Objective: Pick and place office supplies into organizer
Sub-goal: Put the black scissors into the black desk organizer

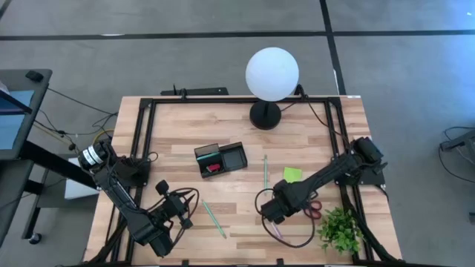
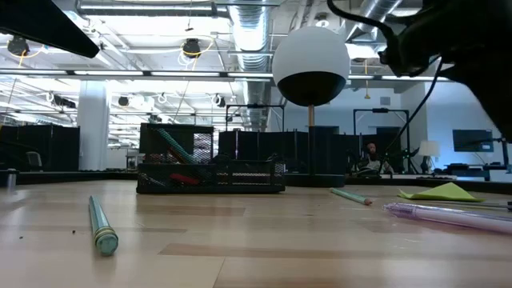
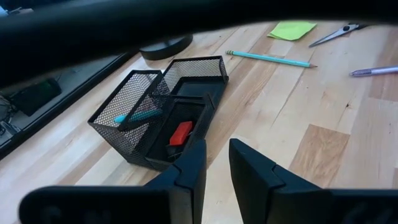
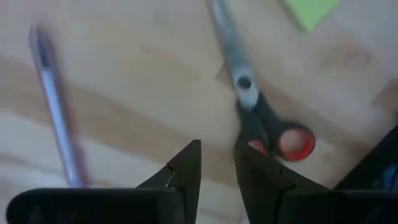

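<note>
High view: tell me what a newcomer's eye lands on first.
The white globe lamp at the table's far edge dominates. Next comes the black mesh organizer at mid-table, a red item inside. Then the right claw, slightly open above the tabletop near the red-handled scissors and green plant.

My right gripper (image 4: pixel 217 165), fingers slightly apart, hangs above red-handled steel scissors (image 4: pixel 258 112); a blurred purple pen (image 4: pixel 56 112) lies at frame left, a lime-green sticky pad (image 4: pixel 311 11) upper right.
</note>
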You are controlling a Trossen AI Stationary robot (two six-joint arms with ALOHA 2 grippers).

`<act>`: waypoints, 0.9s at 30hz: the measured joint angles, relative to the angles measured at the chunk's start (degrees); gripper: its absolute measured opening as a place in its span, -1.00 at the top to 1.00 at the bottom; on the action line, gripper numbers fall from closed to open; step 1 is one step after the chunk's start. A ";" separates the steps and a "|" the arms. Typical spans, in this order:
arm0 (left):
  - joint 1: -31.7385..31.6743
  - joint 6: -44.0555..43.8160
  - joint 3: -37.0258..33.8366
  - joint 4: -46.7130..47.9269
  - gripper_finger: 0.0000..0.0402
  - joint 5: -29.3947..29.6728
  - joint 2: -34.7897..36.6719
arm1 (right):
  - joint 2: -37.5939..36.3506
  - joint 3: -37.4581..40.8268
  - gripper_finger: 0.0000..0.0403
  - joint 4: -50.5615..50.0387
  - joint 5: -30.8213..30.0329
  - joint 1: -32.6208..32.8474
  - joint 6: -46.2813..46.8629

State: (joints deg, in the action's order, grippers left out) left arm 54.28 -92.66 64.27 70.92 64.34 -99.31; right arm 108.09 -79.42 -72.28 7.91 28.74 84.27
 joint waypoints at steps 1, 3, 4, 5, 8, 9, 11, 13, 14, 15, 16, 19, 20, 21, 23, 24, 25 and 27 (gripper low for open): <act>0.00 0.00 -0.01 -0.12 0.68 0.00 -0.02 | 0.00 0.00 0.54 0.29 1.39 -0.08 -0.08; 0.08 0.01 -0.02 -0.26 0.68 -0.03 -0.02 | 0.00 0.00 0.54 0.07 3.21 -0.12 -0.18; 0.19 0.02 -0.02 -0.36 0.68 -0.07 -0.02 | 0.00 0.00 0.54 -0.21 3.61 -0.12 -0.24; 0.34 0.02 -0.02 -0.35 0.68 -0.07 -0.04 | 0.00 0.00 0.54 -0.79 3.92 -0.08 -0.24; 0.95 0.02 -0.02 -0.35 0.68 -0.11 -0.04 | 0.00 0.73 0.54 -1.69 5.97 0.69 -0.30; 1.20 0.02 -0.01 -0.35 0.68 -0.13 -0.04 | 0.01 1.46 0.54 -1.63 7.59 0.96 -0.27; 1.69 0.04 -0.02 -0.35 0.68 -0.13 -0.04 | 0.04 2.85 0.54 -1.87 11.33 1.84 -0.25; 2.03 0.02 -0.02 -0.35 0.68 -0.11 -0.04 | 0.04 4.44 0.54 -0.87 14.52 2.94 -0.24; 2.20 0.02 -0.02 -0.35 0.68 -0.09 -0.04 | 0.04 5.35 0.54 -0.14 15.43 3.51 -0.24; 2.36 0.02 -0.02 -0.35 0.68 -0.02 -0.04 | 0.04 6.14 0.54 0.76 15.93 3.98 -0.20; 2.40 0.01 -0.02 -0.36 0.68 0.16 -0.04 | 0.04 6.66 0.54 1.47 16.02 4.41 -0.15; 2.40 0.02 -0.02 -0.34 0.68 0.67 -0.04 | 0.04 7.50 0.51 2.37 15.99 5.02 0.85; 2.37 0.04 -0.02 -0.35 0.68 0.68 -0.04 | 0.04 7.66 0.49 2.73 15.86 5.02 1.05; 2.28 0.34 -0.02 -0.35 0.68 0.71 -0.04 | 0.04 7.74 0.47 2.98 15.47 5.00 0.94; 2.23 0.46 -0.02 -0.35 0.68 0.68 -0.04 | 0.04 8.35 0.41 3.95 14.35 4.99 -0.09; 2.23 0.44 -0.02 -0.35 0.68 0.66 -0.04 | 0.04 8.85 0.38 4.82 13.88 4.93 -0.45; 2.23 0.44 -0.02 -0.34 0.68 0.66 -0.04 | 0.04 9.45 0.34 5.65 13.54 4.93 -0.67; 2.38 0.44 -0.02 -0.35 0.68 0.66 -0.04 | 0.04 10.87 0.26 7.08 13.20 4.92 -0.70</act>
State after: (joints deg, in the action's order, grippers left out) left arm 56.66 -92.23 64.25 70.57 64.99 -99.35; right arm 108.14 -68.55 -65.20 21.10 33.66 83.57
